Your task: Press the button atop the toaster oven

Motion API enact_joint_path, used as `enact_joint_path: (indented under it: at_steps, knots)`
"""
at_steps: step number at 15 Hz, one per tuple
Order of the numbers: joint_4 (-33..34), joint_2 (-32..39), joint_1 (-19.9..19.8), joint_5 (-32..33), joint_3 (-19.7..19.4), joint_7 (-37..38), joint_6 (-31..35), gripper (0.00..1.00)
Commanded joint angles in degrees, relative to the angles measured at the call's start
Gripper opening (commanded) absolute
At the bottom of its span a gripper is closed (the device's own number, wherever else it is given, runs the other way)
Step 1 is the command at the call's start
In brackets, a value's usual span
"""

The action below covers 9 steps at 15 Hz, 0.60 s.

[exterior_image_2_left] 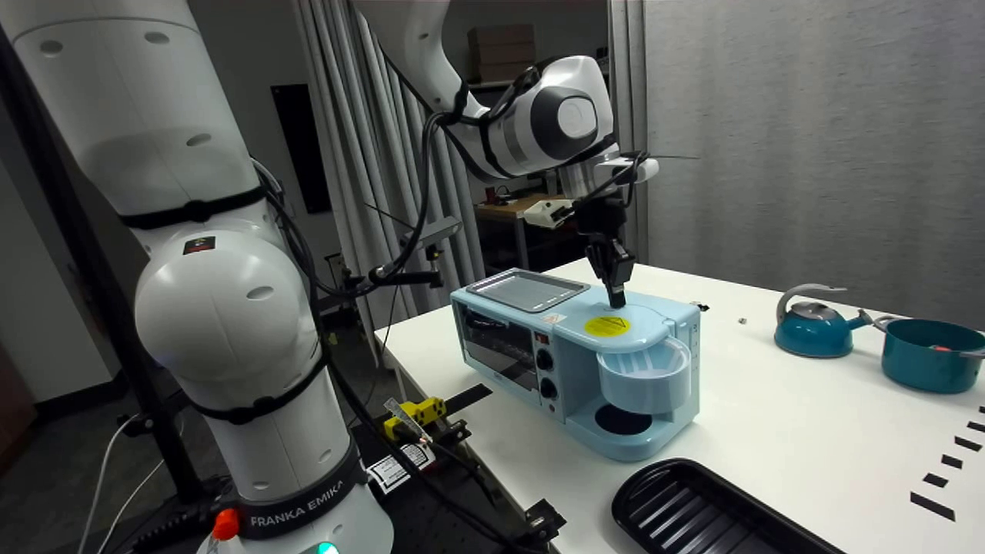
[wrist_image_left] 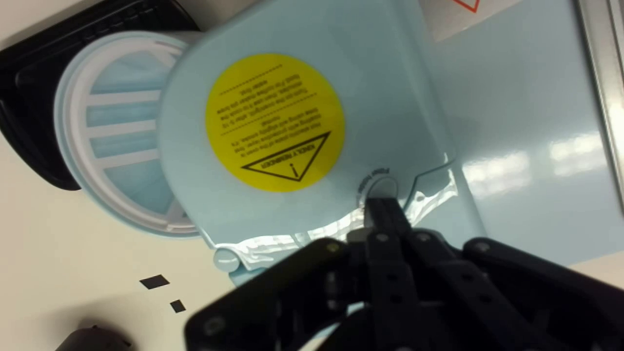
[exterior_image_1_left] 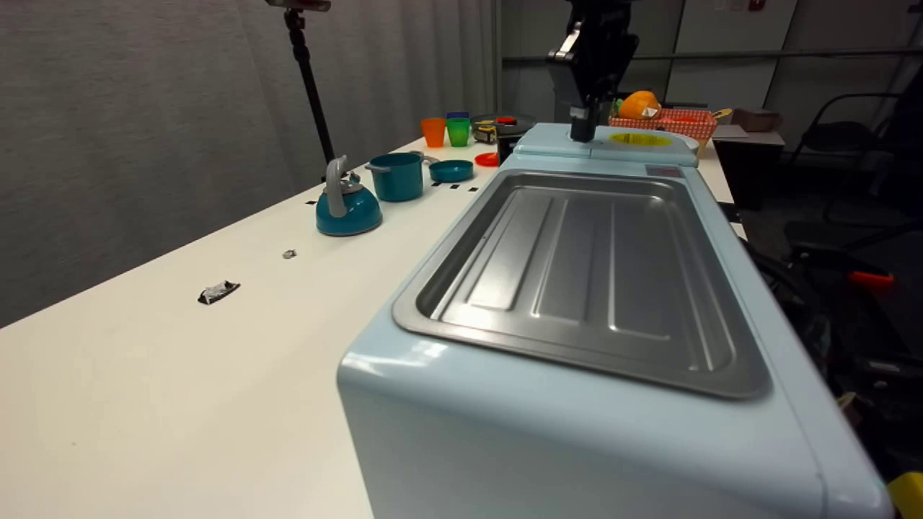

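Toaster oven (exterior_image_2_left: 575, 373), a large pale blue boxy appliance with rounded edges, stands on the long white table (exterior_image_2_left: 777, 435), its long axis running from far left to near right in an exterior view. A ribbed black rectangular tray (exterior_image_2_left: 716, 509) lies apart from it, near and to the right. On the oven's left part sits a recessed ribbed grey metal panel (exterior_image_2_left: 529, 289); on its right part, a raised glossy pale blue cover (wrist_image_left: 375, 107). Over this cover the black two-fingered gripper (exterior_image_2_left: 617, 298) points down, fingers pressed together, holding nothing. A flat round yellow sticker (wrist_image_left: 275, 122) lies on the near side of the fingertips. Smallest, a round pale blue button (wrist_image_left: 382, 187) shows directly at those tips, partly hidden by them in the wrist view; contact cannot be told. The coming move likely turns on this overlap: a short push straight down, perhaps after a slight shift near. The cover's far edge runs close by, so sliding far could miss; room to withdraw looks best upward.
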<state>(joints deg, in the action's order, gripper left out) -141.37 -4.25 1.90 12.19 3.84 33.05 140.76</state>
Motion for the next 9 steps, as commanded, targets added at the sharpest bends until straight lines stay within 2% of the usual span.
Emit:
enact_joint_path:
  at_steps: [1,9]
  knots:
    - [-2.5,3.0,-1.5,3.1,-0.5,1.6,3.2,0.00]
    - [-1.6,1.3,-0.9,2.4,-0.1,0.9,0.7,0.00]
